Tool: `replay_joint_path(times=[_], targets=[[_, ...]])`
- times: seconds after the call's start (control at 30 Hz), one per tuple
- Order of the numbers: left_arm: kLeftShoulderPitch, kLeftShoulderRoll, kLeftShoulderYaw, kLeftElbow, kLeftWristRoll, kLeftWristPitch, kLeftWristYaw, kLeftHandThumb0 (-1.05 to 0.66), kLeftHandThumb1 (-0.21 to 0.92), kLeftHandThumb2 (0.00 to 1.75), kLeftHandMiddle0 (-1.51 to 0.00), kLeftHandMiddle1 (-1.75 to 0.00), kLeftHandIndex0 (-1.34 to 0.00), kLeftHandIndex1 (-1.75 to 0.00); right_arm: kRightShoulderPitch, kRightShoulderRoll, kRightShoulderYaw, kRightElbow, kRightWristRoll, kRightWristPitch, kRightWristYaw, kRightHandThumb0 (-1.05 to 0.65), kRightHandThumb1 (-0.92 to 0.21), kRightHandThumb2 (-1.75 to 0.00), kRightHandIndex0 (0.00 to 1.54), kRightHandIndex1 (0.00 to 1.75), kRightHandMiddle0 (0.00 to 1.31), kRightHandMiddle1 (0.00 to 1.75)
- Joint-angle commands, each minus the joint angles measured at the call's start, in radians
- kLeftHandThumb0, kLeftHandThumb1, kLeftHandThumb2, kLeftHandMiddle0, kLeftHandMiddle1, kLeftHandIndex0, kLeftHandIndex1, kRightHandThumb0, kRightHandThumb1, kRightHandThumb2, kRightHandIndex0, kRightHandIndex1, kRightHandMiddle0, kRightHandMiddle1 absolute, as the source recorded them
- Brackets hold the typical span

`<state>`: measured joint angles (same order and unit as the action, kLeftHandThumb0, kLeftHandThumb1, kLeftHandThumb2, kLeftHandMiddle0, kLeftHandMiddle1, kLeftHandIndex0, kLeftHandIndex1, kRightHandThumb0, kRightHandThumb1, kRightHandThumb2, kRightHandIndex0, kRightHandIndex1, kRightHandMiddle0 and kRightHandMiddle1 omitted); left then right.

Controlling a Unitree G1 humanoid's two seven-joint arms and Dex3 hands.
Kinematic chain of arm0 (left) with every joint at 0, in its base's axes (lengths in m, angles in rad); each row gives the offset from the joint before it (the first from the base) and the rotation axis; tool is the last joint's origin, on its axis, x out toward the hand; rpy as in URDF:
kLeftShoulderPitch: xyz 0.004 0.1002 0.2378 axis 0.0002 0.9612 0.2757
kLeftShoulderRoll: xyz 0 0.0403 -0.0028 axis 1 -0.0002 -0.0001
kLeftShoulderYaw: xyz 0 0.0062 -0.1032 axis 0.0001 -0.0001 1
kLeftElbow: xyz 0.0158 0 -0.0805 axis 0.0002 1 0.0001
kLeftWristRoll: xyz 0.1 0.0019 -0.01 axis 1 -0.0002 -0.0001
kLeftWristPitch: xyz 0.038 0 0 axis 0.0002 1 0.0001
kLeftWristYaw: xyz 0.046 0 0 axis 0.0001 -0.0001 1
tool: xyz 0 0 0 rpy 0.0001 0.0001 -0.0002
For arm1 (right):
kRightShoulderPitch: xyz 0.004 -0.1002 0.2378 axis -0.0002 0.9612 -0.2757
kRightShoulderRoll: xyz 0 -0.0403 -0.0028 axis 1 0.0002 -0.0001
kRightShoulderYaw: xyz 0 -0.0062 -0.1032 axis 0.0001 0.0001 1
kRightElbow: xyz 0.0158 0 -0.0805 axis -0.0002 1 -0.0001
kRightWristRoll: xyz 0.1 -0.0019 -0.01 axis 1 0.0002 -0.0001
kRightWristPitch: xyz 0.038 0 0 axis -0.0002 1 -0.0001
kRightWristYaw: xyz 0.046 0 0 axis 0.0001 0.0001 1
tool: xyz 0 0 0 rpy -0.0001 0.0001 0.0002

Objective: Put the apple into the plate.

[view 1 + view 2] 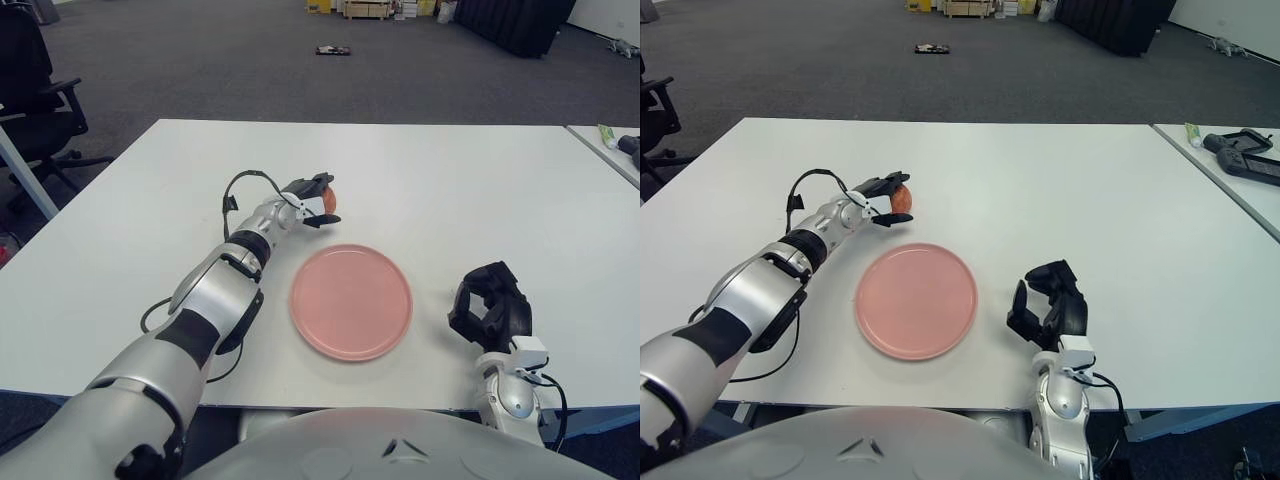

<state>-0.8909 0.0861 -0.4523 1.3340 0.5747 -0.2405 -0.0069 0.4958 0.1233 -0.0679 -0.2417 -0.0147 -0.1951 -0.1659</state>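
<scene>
This looks like an office or open lab floor. Grey carpet (250, 70) runs out behind the big white table (450, 180). Left of the table sits a black office chair (30, 90). Far beyond the table, cardboard boxes (365, 8) line the back wall, and a second white table (1230, 170) stands just to its right.

Pink plate (351, 301) — reddish-orange apple (902, 199)

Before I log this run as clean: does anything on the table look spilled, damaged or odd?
Nothing stands out. The left robot hand is open around the apple beyond the empty plate; the right robot hand shows right of the plate.
</scene>
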Motion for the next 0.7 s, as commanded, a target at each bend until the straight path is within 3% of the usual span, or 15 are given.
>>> replay_joint_path(times=[0.0, 0.33, 0.67], targets=[[0.041, 0.011, -0.013, 0.022, 0.015, 0.026, -0.020, -0.88, 0.90, 0.37, 0.00, -0.34, 0.00, -0.58, -0.004, 0.001, -0.007, -0.010, 0.019, -0.022, 0.008, -0.44, -0.46, -1.15, 1.13, 1.75, 0.50, 1.75], [0.048, 0.019, -0.012, 0.022, 0.012, 0.036, -0.030, -0.87, 0.90, 0.38, 0.00, -0.39, 0.00, -0.69, -0.006, 0.004, -0.015, -0.006, 0.026, -0.031, 0.017, -0.44, -0.46, -1.15, 1.13, 1.75, 0.50, 1.75], [0.060, 0.020, -0.018, 0.020, 0.019, 0.032, 0.011, -0.83, 0.80, 0.49, 0.00, -0.53, 0.00, -0.85, -0.009, 0.006, -0.021, 0.000, 0.027, -0.046, 0.020, -0.44, -0.46, -1.15, 1.13, 1.75, 0.50, 1.75]])
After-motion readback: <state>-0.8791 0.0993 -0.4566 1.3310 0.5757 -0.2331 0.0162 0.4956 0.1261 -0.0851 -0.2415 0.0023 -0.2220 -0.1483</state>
